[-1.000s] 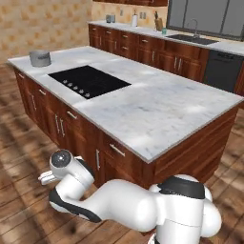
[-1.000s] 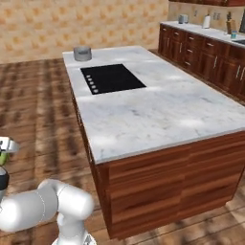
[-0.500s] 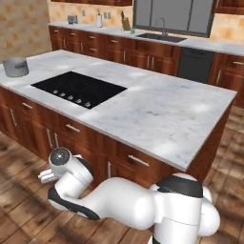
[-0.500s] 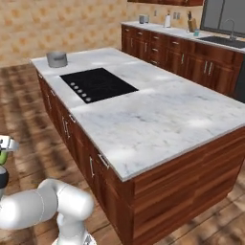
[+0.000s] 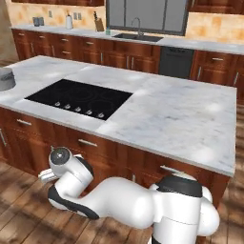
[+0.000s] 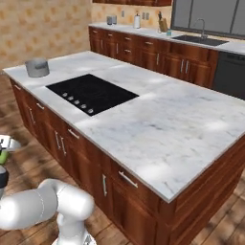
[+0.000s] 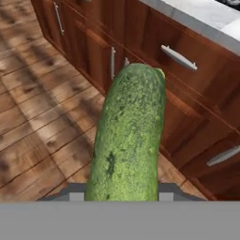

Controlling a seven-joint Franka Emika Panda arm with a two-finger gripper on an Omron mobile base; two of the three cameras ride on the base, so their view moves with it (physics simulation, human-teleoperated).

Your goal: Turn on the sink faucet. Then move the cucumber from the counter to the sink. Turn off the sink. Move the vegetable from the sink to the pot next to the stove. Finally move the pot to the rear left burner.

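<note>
Cucumber in the pincer!
The pincer (image 7: 123, 194) clamps the cucumber (image 7: 127, 136) low beside the cabinets (image 7: 140, 42), pot (image 6: 37, 67) on the worktop (image 6: 182, 129).

Cucumber (image 7: 127, 140) in my jaws: pebbly, matt skin. Counter (image 5: 181, 114) polished marble, stove (image 5: 81, 97) glossy glass, pot (image 6: 37, 67) brushed metal.

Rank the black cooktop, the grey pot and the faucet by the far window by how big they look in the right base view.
1. The cooktop, by far the largest.
2. The pot.
3. The faucet, a thin sliver.

The faucet stands much farther from the camera, so its small look proves little about its true size next to the pot.
</note>
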